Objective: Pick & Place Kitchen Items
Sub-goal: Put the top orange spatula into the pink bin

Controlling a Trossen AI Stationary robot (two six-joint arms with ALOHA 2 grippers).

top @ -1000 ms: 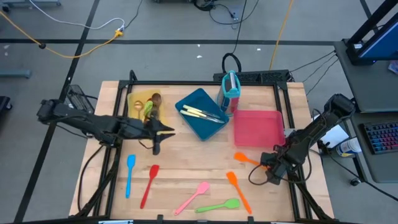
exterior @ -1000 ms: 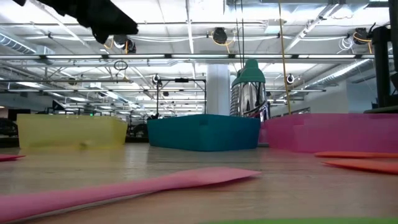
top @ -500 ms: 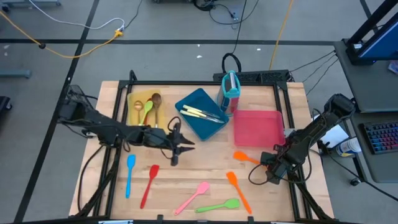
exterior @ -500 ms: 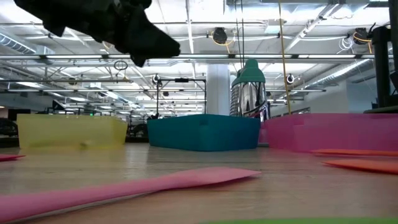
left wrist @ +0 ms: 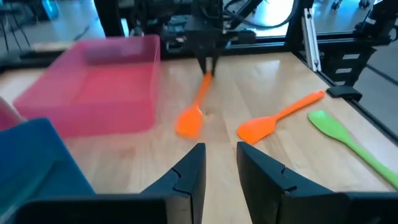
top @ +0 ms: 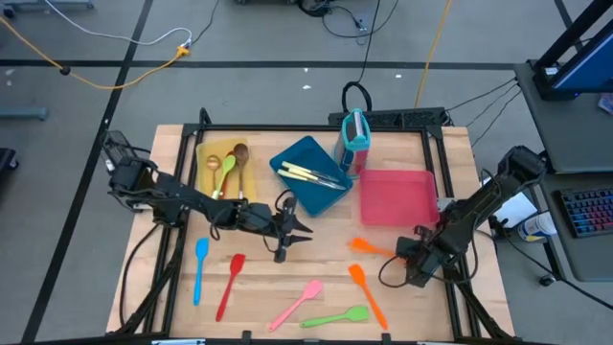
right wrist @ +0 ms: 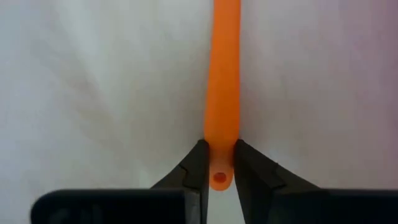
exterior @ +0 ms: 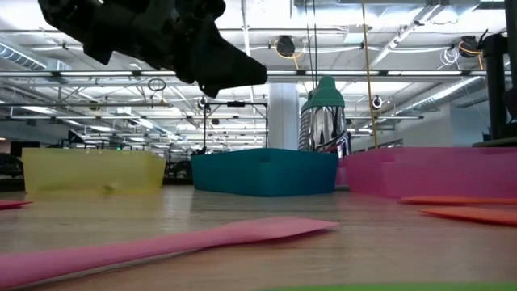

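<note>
An orange spoon (top: pixel 369 247) lies at the table's right, in front of the red tray, and my right gripper (top: pixel 407 255) is shut on its handle end. Over the middle of the table my left gripper (top: pixel 293 231) hovers, pointing toward the right edge. Its fingers (left wrist: pixel 221 167) stand a little open with nothing between them. On the wood near the front lie a blue spatula (top: pixel 199 269), a red spatula (top: pixel 230 284), a pink spatula (top: pixel 297 304), a green spoon (top: pixel 337 317) and an orange spatula (top: pixel 367 293). My right gripper pinches the free end of the orange spoon's handle (right wrist: pixel 222 149), beside its hanging hole, between the two fingertips (right wrist: pixel 196 163). The fingers come steeply from above. The handle end is raised (left wrist: pixel 205 78) and the bowl (left wrist: pixel 188 122) is low at the table; whether it touches, I cannot tell.
At the back stand a yellow tray (top: pixel 205 153) with wooden spoons and a green spoon, a blue tray (top: pixel 316 199) with cream-handled knives, a red tray (top: pixel 397 197) and an upright teal holder (top: pixel 355 140). Bare wood lies between the trays and the front row of utensils.
My left gripper has swung from beside the yellow tray toward the table's right edge and sunk, and now hangs over the table's middle. The orange spoon's bowl has shifted a little toward the table's left.
</note>
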